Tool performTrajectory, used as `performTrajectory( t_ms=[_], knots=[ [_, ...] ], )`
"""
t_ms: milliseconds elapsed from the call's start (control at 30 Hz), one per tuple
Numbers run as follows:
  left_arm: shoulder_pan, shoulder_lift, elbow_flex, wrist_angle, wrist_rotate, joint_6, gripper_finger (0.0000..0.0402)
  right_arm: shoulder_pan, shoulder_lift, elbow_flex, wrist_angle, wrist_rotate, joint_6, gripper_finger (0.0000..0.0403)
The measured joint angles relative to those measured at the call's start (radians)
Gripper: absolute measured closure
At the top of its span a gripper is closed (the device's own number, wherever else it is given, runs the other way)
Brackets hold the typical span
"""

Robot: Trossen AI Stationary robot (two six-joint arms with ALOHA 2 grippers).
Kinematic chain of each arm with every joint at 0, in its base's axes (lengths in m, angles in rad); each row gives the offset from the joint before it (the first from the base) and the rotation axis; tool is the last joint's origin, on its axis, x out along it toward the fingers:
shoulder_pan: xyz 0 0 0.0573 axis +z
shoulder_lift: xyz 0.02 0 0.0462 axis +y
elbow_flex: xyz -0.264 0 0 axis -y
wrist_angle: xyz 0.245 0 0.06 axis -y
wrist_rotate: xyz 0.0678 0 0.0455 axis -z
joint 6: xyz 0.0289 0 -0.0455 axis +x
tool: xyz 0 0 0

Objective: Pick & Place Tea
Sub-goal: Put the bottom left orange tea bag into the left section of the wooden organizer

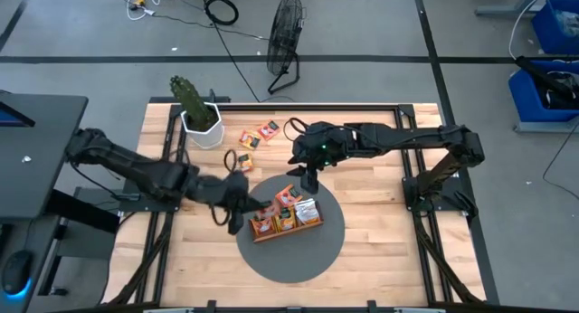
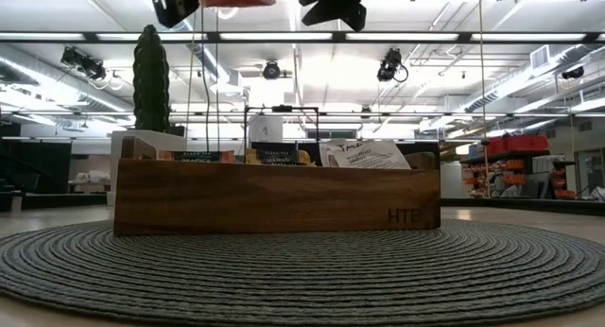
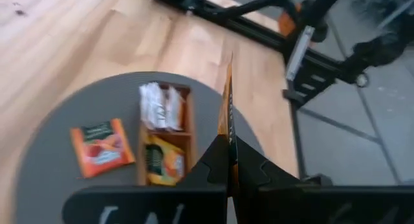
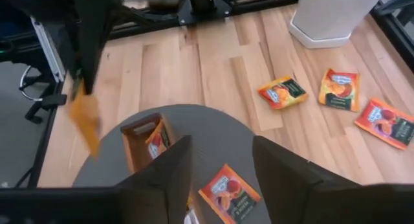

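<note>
A brown wooden tray (image 1: 312, 224) with tea sachets in its compartments stands on a round grey mat (image 1: 308, 254). My left gripper (image 1: 237, 209) hovers by the tray's left end, shut on an orange tea sachet (image 3: 227, 101). My right gripper (image 4: 220, 179) is open above the mat's far side, over a sachet (image 4: 229, 195) that lies flat on the mat beside the tray (image 4: 139, 149) and touches neither finger. Three more sachets (image 4: 283, 92) (image 4: 337, 89) (image 4: 387, 122) lie flat on the wooden table farther back. My left gripper pinches the orange sachet between its two fingers at the sachet's near end (image 3: 229, 146). The sachet shows edge-on and sticks out past the fingertips. The fingers slant down from the table's left side. The sachet is lifted clear of mat and tray (image 3: 191, 120).
A white pot with a green cactus (image 1: 201, 123) stands at the table's far left. A black frame (image 1: 398, 109) runs along the table's far and side edges. Bare wood lies right of the mat.
</note>
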State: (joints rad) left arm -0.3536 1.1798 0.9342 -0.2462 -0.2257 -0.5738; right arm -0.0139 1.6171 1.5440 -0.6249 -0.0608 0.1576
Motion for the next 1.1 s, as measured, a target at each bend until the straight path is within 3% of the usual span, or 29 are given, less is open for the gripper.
performTrajectory(
  t_ms=[133, 233, 367, 533, 733, 967, 1100],
  knots=[
    [-0.045, -0.005, -0.09, 0.064, -0.08, -0.077, 0.0401, -0.007, -0.006, 0.0, -0.019, 0.0, -0.017, 0.0241],
    [-0.059, -0.02, -0.126, 0.041, -0.125, -0.039, 0.0401, -0.015, -0.008, 0.0, -0.026, 0.0, -0.026, 0.0243],
    [-0.007, -0.016, -0.133, -0.075, -0.054, -0.02, 0.0401, -0.032, -0.011, 0.0, -0.042, 0.0, -0.048, 0.0243],
    [-0.034, -0.015, -0.164, -0.001, -0.076, -0.028, 0.0401, -0.055, -0.011, 0.0, -0.05, 0.001, -0.066, 0.0243],
    [-0.065, -0.014, -0.287, 0.216, -0.182, -0.096, 0.0401, -0.072, -0.012, 0.0, -0.053, -0.004, -0.061, 0.0243],
    [-0.076, 0.001, -0.344, 0.234, -0.188, -0.146, 0.0401, -0.072, -0.012, 0.0, -0.087, -0.008, -0.061, 0.0243],
    [-0.078, 0.073, -0.344, 0.301, -0.131, -0.148, 0.04, -0.074, -0.012, 0.0, -0.092, -0.007, -0.061, 0.0243]
  ],
)
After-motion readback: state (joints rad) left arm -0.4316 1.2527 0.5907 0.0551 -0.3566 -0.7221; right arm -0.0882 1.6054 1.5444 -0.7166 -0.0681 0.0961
